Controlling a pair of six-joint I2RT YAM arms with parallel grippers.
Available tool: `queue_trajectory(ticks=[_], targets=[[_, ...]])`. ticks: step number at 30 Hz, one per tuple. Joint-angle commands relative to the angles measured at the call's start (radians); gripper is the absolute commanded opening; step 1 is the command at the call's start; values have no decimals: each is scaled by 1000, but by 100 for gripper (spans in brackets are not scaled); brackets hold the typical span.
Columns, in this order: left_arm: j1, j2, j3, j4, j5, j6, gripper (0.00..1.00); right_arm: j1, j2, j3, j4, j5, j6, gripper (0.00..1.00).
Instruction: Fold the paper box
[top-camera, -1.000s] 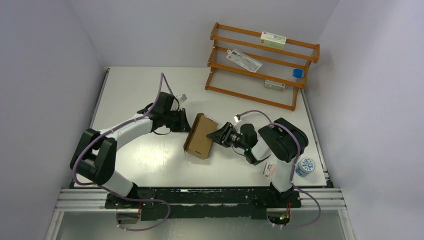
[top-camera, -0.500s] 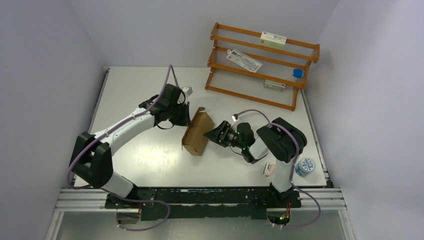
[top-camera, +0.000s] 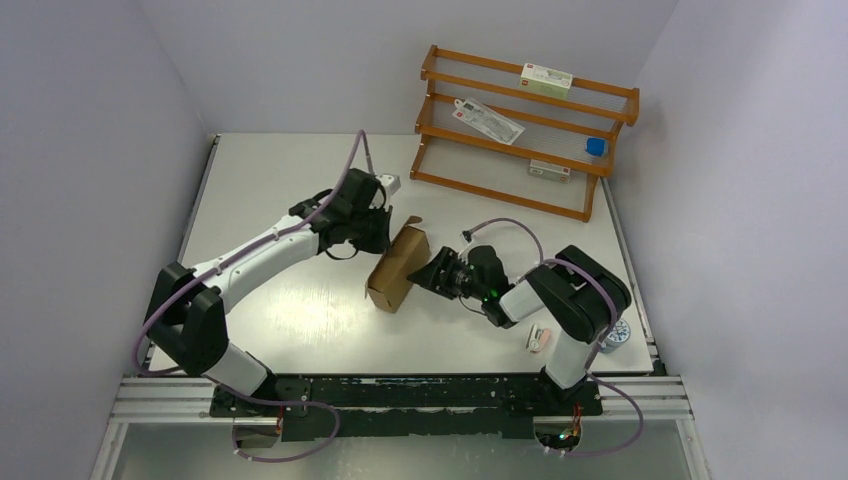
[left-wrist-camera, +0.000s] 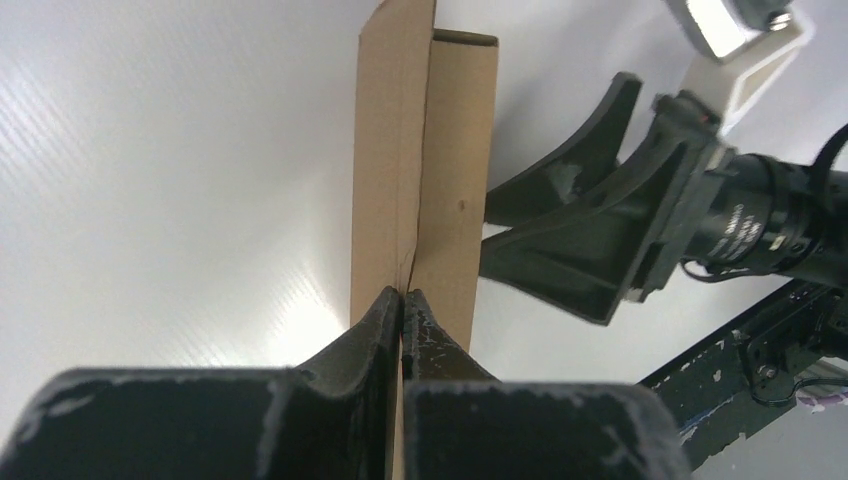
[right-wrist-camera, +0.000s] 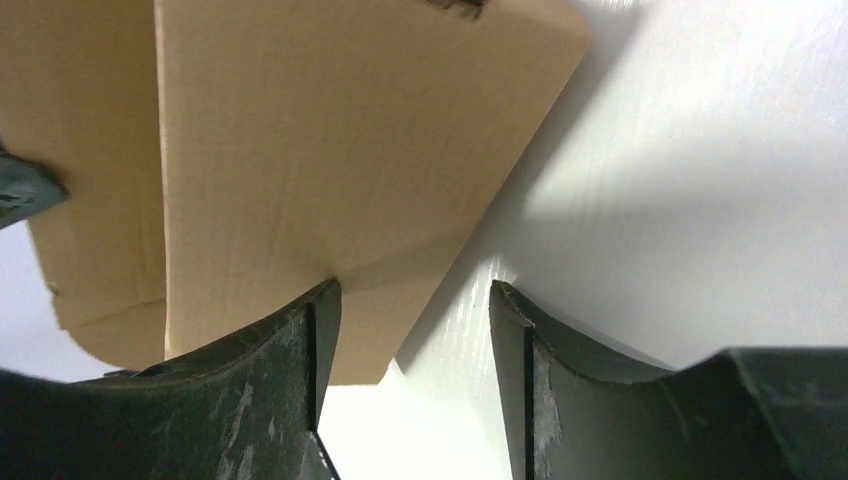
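in front of the wooden rack (top-camera: 520, 120), toward the arm bases, the paper box (top-camera: 398, 268) stands on edge on the table (top-camera: 280, 190), its brown panels only partly opened. our left gripper (left-wrist-camera: 402, 300) is pinched tight on a thin cardboard wall partway along the long side of the box facing the left arm. our right gripper (right-wrist-camera: 410, 300) has its jaws apart at the box's far side from the left arm. one finger lies against a panel, though we cannot tell if it truly presses. we judge the step to be squaring the sleeve open. next, the right gripper must push or take that panel while the left holds firm.
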Motion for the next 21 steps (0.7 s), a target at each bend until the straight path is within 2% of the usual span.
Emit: queue_trajectory(ticks=[1,7,21], targets=[[-71,32,73,-34,-41,32,5,56,-39,14,-147,73,-53,60],[-123,59,111,-55,-82,80,6,130,-49,32,-174,134,-64,59],[-126,125,134,-97,-214,184,10,264,-12,140,-161,245,-94,59]])
